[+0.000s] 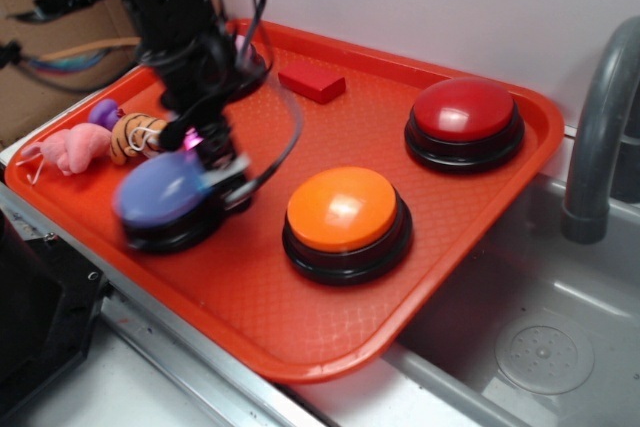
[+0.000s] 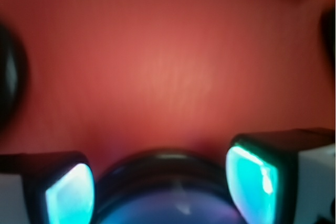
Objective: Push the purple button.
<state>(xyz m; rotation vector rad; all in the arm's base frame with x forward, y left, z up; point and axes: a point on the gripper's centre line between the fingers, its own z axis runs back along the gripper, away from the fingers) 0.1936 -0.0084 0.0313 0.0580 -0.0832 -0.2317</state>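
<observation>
The purple button (image 1: 160,195), a large lavender dome on a black base, sits at the front left of the orange-red tray (image 1: 300,327). My gripper (image 1: 208,169) is low at the button's right rear edge, blurred in the exterior view. In the wrist view the button's dome (image 2: 173,211) fills the bottom middle between my two fingertips (image 2: 71,195), which stand wide apart and hold nothing. The gripper (image 2: 163,192) is open. I cannot tell whether it touches the dome.
An orange button (image 1: 345,212) and a red button (image 1: 465,117) stand on the tray to the right. A red block (image 1: 312,81) lies at the back. Soft toys (image 1: 100,142) lie at the tray's left edge. A sink (image 1: 540,337) with a grey faucet (image 1: 595,127) is on the right.
</observation>
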